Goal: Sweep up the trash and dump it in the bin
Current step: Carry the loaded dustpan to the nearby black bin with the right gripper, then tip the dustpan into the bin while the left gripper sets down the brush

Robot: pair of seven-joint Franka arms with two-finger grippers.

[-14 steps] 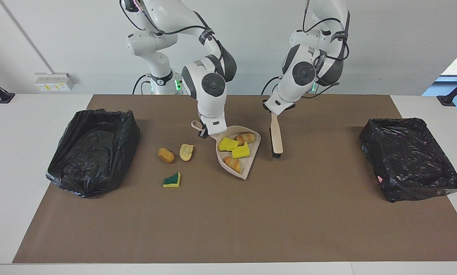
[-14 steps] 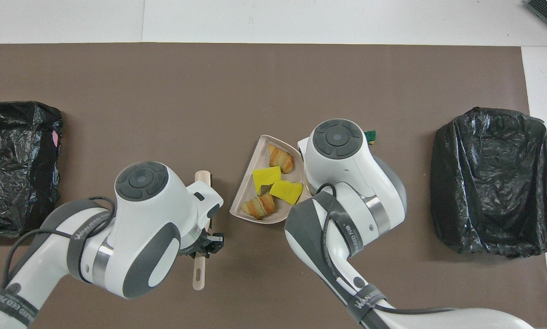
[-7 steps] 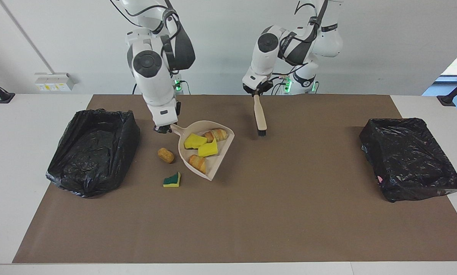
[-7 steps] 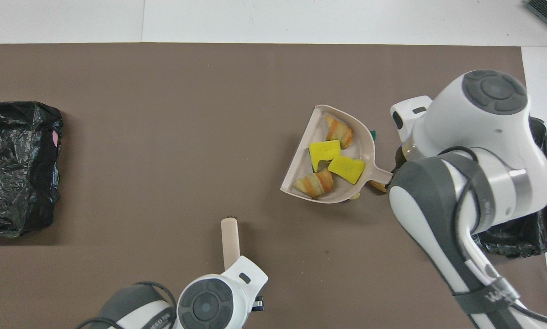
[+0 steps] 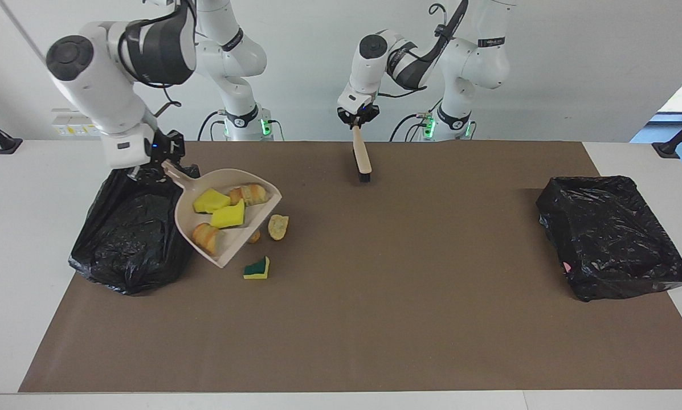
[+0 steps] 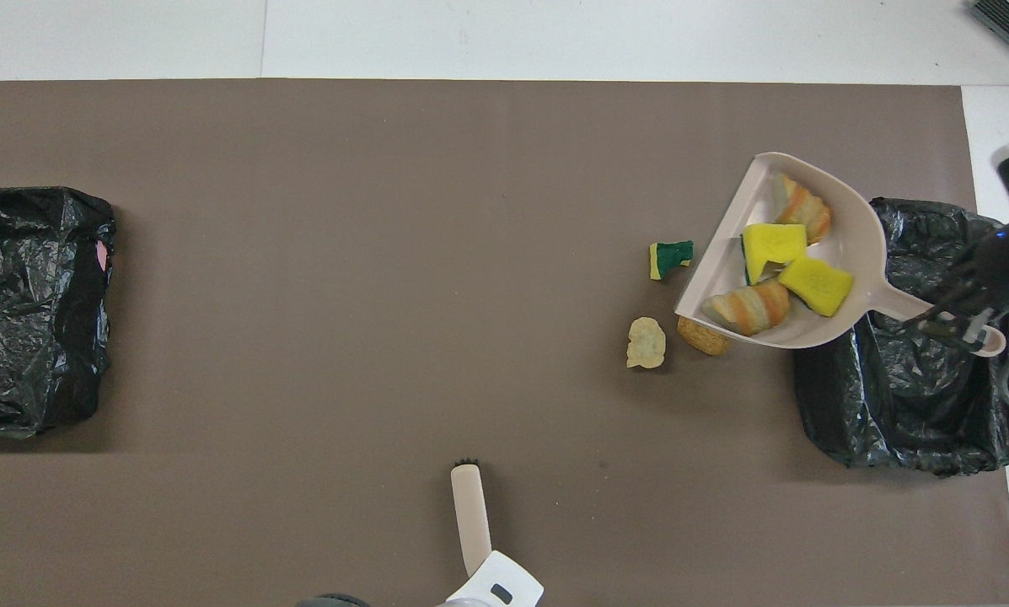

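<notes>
right hand (image 5: 157, 161) | grips smooth beige dustpan (image 5: 204, 225) | crinkled black bin (image 5: 130, 239)

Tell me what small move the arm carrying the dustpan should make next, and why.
Probably carry it a bit farther over the bin, then tip. The right end effector holds the dustpan by its handle, raised, with four pieces of trash in it. Only the handle end is over the black-lined bin; its open edge hangs over the mat, where three scraps lie.

Facing camera high, across table (image 5: 341, 341); overhead steep; both share mat.
</notes>
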